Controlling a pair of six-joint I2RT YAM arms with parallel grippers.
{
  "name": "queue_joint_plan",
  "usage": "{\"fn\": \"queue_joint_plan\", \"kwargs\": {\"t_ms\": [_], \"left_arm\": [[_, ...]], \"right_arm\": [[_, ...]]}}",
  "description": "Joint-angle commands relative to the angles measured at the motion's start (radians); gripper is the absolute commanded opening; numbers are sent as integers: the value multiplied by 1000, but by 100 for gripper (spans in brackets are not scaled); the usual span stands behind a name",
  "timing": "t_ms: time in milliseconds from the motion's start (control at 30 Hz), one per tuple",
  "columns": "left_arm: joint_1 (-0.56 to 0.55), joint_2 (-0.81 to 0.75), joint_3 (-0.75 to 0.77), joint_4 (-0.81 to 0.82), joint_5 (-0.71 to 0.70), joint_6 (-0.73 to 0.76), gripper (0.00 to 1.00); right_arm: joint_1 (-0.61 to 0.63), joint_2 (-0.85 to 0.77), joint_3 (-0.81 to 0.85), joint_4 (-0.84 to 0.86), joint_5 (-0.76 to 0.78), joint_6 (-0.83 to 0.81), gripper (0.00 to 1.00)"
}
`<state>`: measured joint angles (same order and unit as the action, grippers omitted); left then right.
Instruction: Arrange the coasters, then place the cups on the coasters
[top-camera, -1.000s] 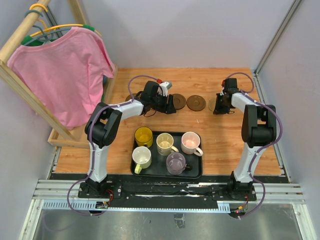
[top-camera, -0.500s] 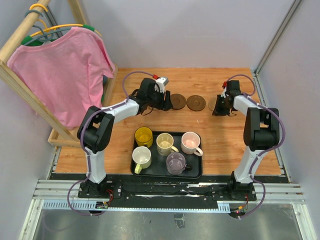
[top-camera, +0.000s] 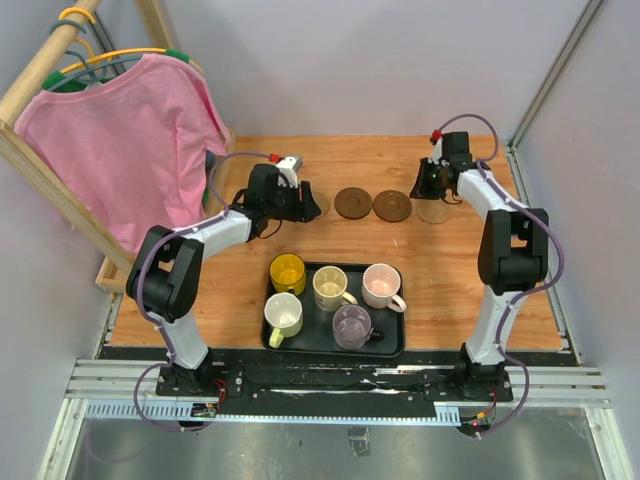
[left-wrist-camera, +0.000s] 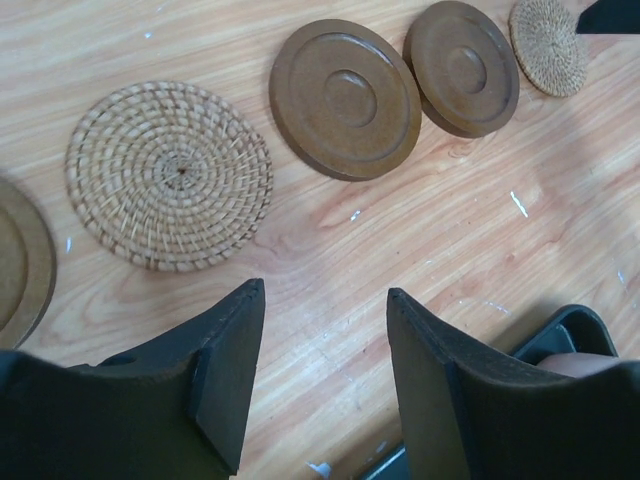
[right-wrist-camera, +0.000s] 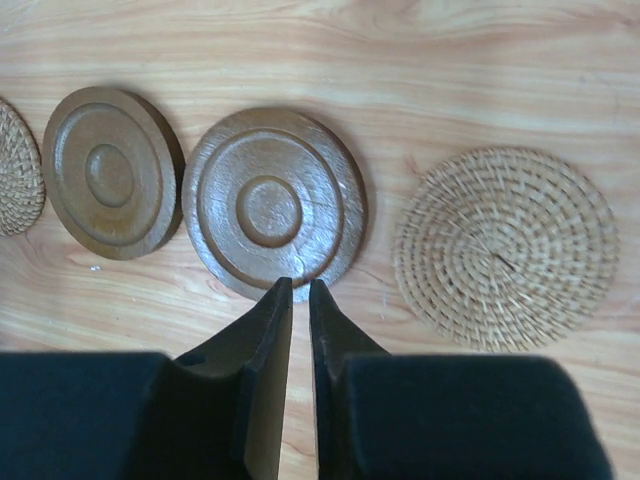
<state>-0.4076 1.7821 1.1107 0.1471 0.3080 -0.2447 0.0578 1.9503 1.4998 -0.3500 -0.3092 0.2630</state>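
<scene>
Coasters (top-camera: 353, 203) are arranged at twelve o'clock of the tray (top-camera: 398, 335). The left gripper (left-wrist-camera: 320, 370) is held apart and the right gripper (right-wrist-camera: 300, 340) pressed together, both empty. The cups (top-camera: 330, 288) are judged due next.

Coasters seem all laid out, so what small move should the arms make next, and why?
Probably swing the left gripper, open and empty, toward the yellow cup on the tray. Five coasters lie in a row on the table, and all five cups sit on the tray.

Smooth grained wood table (left-wrist-camera: 340, 262), rough woven tan coasters (left-wrist-camera: 170, 175), smooth matt brown coasters (left-wrist-camera: 345, 98).
</scene>
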Motion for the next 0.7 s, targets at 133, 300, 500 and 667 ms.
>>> {"fn": "queue_joint_plan", "kwargs": {"t_ms": [133, 300, 500, 667], "left_arm": [[62, -94, -105, 158, 12, -97, 56], [87, -97, -136, 184, 32, -124, 56], [89, -91, -144, 192, 40, -126, 56], [90, -86, -147, 193, 39, -124, 56]], "right_arm": [[49, 125, 113, -41, -50, -29, 4], [61, 154, 144, -50, -58, -40, 2], [83, 185, 167, -54, -71, -54, 2], [99, 219, 205, -75, -71, -63, 3]]}}
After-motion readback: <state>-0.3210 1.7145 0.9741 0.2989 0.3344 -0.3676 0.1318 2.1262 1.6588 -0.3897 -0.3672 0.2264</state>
